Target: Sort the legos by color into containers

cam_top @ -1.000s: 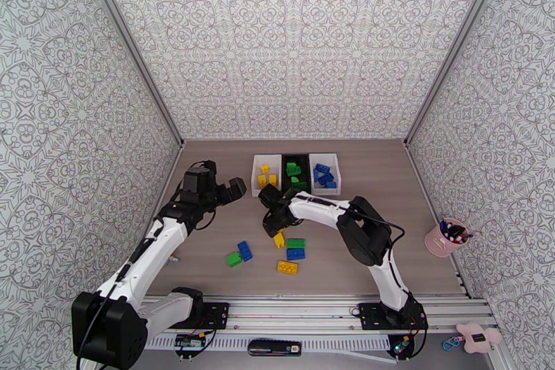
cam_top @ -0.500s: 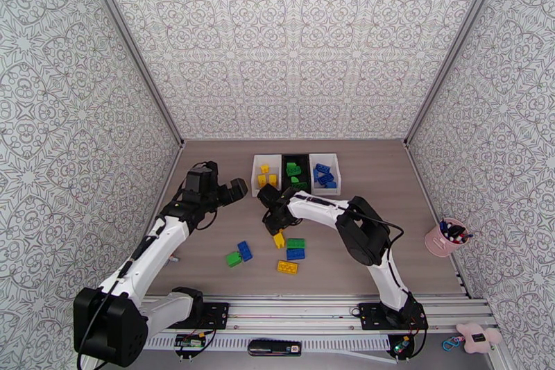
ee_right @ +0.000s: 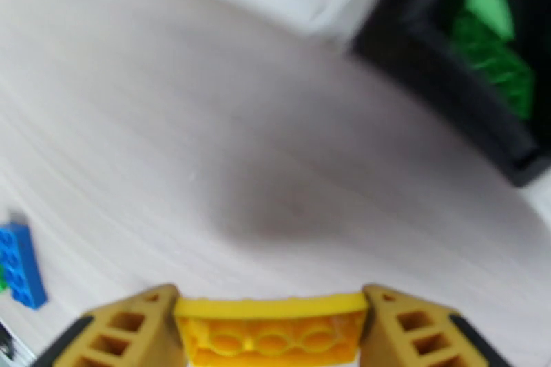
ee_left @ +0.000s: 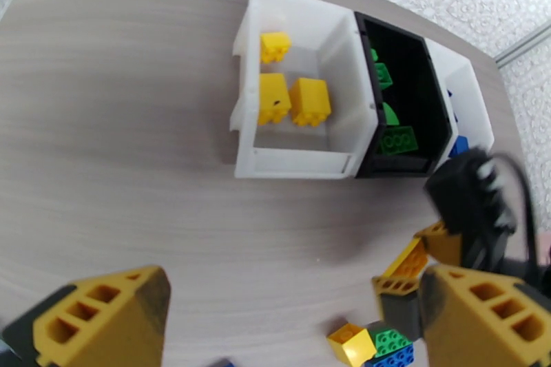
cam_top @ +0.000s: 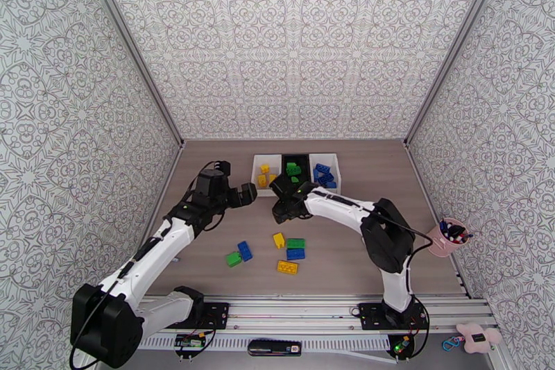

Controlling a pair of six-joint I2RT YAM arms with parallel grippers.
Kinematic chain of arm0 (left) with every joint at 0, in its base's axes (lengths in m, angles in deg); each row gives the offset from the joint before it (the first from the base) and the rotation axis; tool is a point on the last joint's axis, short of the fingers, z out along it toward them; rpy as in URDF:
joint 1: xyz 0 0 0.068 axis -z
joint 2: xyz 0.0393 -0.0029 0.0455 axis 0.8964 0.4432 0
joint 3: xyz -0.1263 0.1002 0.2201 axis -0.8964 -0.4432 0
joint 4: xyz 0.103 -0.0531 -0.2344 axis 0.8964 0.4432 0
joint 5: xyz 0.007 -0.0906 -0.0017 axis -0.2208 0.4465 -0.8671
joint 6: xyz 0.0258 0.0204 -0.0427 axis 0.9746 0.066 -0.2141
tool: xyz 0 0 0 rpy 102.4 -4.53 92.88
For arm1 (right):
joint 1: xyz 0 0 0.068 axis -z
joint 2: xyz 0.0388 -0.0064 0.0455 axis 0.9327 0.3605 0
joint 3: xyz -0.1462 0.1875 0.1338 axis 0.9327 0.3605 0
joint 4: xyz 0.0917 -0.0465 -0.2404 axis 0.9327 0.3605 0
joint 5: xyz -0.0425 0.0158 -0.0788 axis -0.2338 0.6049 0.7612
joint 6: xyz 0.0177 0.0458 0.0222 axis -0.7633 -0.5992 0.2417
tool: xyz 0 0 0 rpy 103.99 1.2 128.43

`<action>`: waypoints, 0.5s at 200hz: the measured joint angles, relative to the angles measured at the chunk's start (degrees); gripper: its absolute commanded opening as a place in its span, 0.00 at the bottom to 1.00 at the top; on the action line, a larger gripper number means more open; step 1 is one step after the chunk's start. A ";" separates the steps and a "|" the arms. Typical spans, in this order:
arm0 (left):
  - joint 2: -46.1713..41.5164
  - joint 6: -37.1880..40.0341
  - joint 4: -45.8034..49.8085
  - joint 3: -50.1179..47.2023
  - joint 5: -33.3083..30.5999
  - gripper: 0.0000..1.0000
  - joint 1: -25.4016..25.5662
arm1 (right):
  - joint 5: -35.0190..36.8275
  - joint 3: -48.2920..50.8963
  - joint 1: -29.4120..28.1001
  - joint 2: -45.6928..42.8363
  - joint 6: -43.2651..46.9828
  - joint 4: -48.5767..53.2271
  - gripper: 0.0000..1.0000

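grip check: right gripper point(ee_right: 268, 305) is pinched on a yellow studded plastic lego brick point(ee_right: 270, 334), one finger on each short end. brick lies crosswise between the fingertips, a face with round shapes toward the wrist camera. it looks lifted clear of the wood-grain table point(ee_right: 206, 155).

ahead and a bit left of this gripper is the white open-top plastic bin point(ee_left: 296, 163) holding three yellow legos. ahead and right is the black open-top plastic bin point(ee_left: 403, 167) with green ones, touching the white bin. second white open-top plastic bin point(cam_top: 336, 160) with blue ones sits past the black one. loose cluster of yellow, green and blue legos point(cam_top: 296, 248) lies behind the gripper, toward the arm bases.

handling, my read: brick is light, rigid hard plastic and not fragile. walls are smooth and slick, so an off-centre pinch could let it pivot or slip out. end-to-end hold looks square and centred, should carry fine. a low drop into the bin won't hurt it.

left gripper point(ee_left: 293, 320) has jaws wide apart with nothing between them. the yellow bin is ahead of it.
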 measured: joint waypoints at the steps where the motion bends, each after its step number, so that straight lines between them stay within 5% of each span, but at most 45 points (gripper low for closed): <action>1: -0.04 0.11 -0.09 0.00 -0.07 1.00 0.11 | 0.00 0.00 0.09 -0.09 -0.02 -0.13 0.57; 41: -1.16 1.40 -1.33 -0.76 -1.64 1.00 1.01 | 0.00 -2.97 3.85 -0.11 -0.57 -4.66 0.58; 100: -3.61 1.75 -1.22 -2.01 -3.34 1.00 0.83 | 0.17 -21.05 5.03 12.24 0.44 -7.96 0.58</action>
